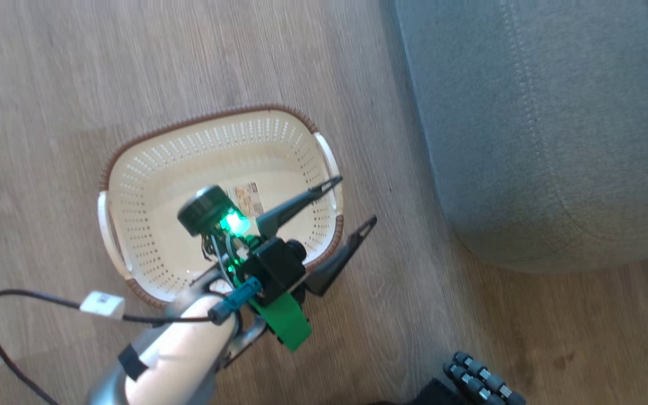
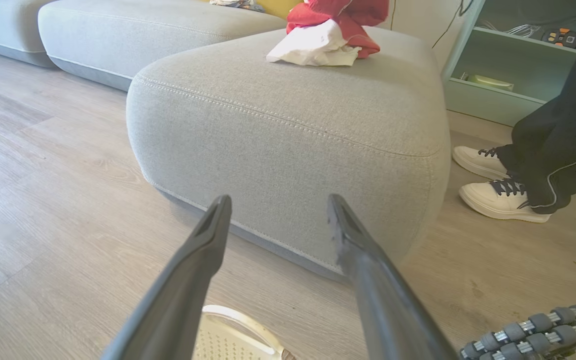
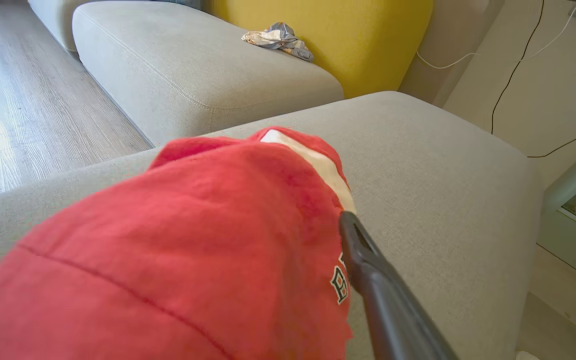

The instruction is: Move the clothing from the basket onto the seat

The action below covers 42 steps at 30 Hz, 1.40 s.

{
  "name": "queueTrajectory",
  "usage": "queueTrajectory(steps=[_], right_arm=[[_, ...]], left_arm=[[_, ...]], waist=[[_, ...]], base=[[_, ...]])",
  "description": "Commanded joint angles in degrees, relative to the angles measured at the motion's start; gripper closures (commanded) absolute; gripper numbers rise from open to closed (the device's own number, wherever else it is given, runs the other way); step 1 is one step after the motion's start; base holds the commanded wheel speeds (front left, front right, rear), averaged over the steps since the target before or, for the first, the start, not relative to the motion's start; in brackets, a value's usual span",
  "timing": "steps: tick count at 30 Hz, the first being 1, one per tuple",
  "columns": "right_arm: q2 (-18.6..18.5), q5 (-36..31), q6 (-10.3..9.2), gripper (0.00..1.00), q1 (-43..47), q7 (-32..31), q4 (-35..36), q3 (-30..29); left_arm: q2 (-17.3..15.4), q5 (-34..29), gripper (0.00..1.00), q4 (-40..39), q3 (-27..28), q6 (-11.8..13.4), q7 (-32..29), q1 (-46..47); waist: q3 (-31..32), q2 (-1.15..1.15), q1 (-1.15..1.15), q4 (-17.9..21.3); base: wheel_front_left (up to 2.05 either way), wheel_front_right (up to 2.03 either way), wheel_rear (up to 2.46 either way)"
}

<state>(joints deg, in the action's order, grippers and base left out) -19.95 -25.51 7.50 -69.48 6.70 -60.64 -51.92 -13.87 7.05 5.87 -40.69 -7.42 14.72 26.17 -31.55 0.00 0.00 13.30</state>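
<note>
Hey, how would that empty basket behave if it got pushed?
The basket is probably light: perforated plastic walls, no clothes inside. Low and wide on the smooth wooden floor, it would likely slide rather than tip. It looks rigid enough to keep its shape.

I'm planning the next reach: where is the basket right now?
In the head view the basket stands on the wooden floor, left of the grey seat and under the left pincer, whose fingers are spread.

Cream perforated basket (image 1: pixel 149 169) stands upright at the head view's centre-left. Grey seat (image 1: pixel 554 129) fills its upper right. Crumpled red-and-white garment (image 2: pixel 325 35) lies atop the seat, top centre of the left wrist view; red white-striped garment (image 3: pixel 193 250) covers the right wrist view's lower left
</note>
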Motion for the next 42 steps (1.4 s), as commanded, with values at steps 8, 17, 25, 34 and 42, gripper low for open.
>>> queueTrajectory(steps=[8,17,25,34,42], right_arm=[[-3.5,-1.7,-0.01,0.0,-3.6,-3.9,-1.2,4.6],[-5.3,-1.6,-0.01,0.0,-7.2,-7.6,-3.9,9.7],[-5.1,2.2,-0.01,0.0,-9.0,-3.5,-6.1,13.6],[-1.5,9.6,-0.01,0.0,-8.9,6.1,-12.2,26.3],[2.5,19.0,-0.01,0.0,-6.7,8.1,-12.9,36.8]], left_arm=[[3.0,0.3,0.0,-1.1,3.9,-0.1,0.3,-2.9],[5.6,0.1,0.0,-0.5,5.2,-0.1,0.3,-4.7],[7.6,-0.5,0.0,-0.8,7.0,-0.1,0.3,-5.7],[9.1,-1.2,0.0,-0.5,11.5,-0.1,0.3,-10.0],[9.9,-1.9,0.0,-1.8,16.2,0.1,0.3,-13.3]], waist=[[6.9,0.0,0.0,-0.9],[11.4,0.0,0.0,-2.0],[15.9,0.0,0.0,-2.9],[23.7,0.0,0.0,-3.4],[27.7,0.0,0.0,-4.8]], base=[[0.0,0.0,0.0],[0.0,0.0,0.0],[0.0,0.0,0.0],[0.0,0.0,0.0],[0.0,0.0,0.0]])
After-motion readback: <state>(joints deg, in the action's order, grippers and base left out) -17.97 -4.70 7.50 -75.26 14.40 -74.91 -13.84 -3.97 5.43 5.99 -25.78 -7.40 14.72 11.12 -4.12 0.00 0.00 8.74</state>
